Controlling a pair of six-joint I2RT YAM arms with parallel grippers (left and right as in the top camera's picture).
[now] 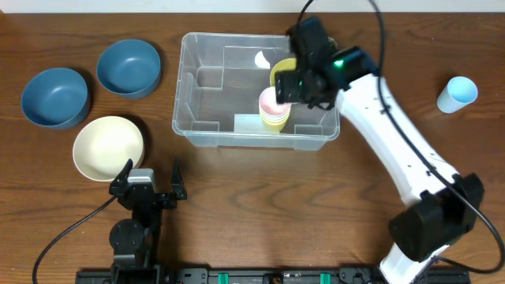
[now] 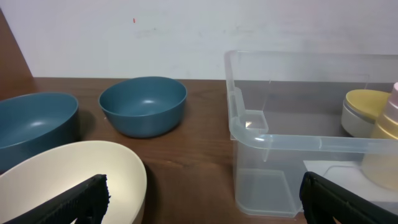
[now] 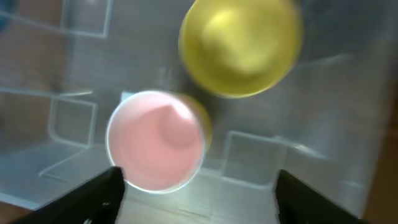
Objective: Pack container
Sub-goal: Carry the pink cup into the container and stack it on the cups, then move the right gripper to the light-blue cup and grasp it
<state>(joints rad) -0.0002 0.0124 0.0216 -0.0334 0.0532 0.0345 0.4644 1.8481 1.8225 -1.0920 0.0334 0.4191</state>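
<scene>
Black fingers (image 3: 102, 196) of the right gripper (image 3: 194, 202) stood wide apart over a pink cup (image 3: 155, 140), gripping nothing; whether they brushed the cup could not be told. The cup sat inside the container (image 1: 186, 87), beside a yellow bowl (image 3: 239, 43). The clear tub rested at mid-table toward the far edge.

The tub looked light and thin-walled, stiff at its thick rim but likely to flex along the sides. Its slick plastic would probably slide on the wood if nudged, so the rim seemed the surest place to take hold.

The left gripper (image 1: 150, 180) waited near the table's front edge with its jaws spread and empty, close to a cream bowl (image 1: 108, 147). Two blue bowls (image 1: 54, 96) and a pale blue cup (image 1: 458, 93) remained outside the tub, apparently yet to be packed.
</scene>
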